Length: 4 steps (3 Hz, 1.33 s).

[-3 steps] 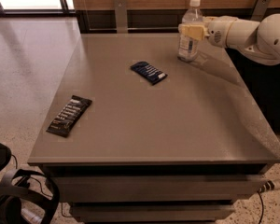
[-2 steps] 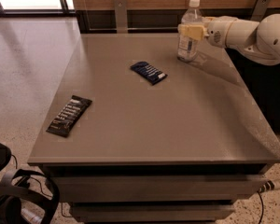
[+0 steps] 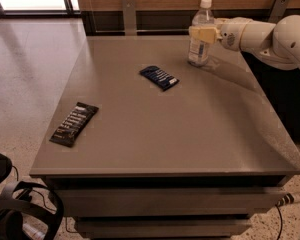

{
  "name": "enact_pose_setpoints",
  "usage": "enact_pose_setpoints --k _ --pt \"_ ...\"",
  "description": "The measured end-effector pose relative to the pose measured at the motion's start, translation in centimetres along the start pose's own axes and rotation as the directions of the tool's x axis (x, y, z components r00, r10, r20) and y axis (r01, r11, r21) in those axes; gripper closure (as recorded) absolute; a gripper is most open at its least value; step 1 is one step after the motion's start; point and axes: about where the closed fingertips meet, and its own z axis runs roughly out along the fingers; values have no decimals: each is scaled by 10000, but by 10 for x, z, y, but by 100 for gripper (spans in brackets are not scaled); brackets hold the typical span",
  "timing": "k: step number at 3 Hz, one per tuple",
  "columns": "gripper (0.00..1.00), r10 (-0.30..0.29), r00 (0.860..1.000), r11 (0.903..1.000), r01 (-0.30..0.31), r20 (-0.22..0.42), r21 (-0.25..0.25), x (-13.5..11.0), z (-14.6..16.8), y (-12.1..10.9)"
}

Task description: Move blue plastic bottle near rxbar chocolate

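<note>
The blue plastic bottle [image 3: 200, 40] stands upright on the grey table [image 3: 190, 124] near its far right corner; it is clear with a white cap and a blue-and-white label. My gripper [image 3: 203, 34] reaches in from the right on a white arm and is shut around the bottle's middle, one cream finger [image 3: 200, 33] across its front. The rxbar chocolate [image 3: 74, 124], a flat black wrapper with white lettering, lies near the table's left edge, far from the bottle.
A dark blue bar wrapper [image 3: 159, 77] lies on the table between the bottle and the rxbar. A wooden wall with metal brackets [image 3: 128, 15] runs behind the table. Black cables and gear [image 3: 20, 214] sit on the floor at the lower left.
</note>
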Motion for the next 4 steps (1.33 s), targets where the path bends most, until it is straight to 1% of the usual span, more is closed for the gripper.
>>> enact_pose_setpoints --k 1,2,3,4 --pt "100 -104 9999 9999 103 -85 -128 -24 -14 5" --pt "100 -223 9997 9994 221 -80 -249 -49 -33 17" --pt "100 -273 9996 9991 276 105 -313 -67 -51 34" --pt "100 -299 9990 9985 314 334 -454 -76 -64 63"
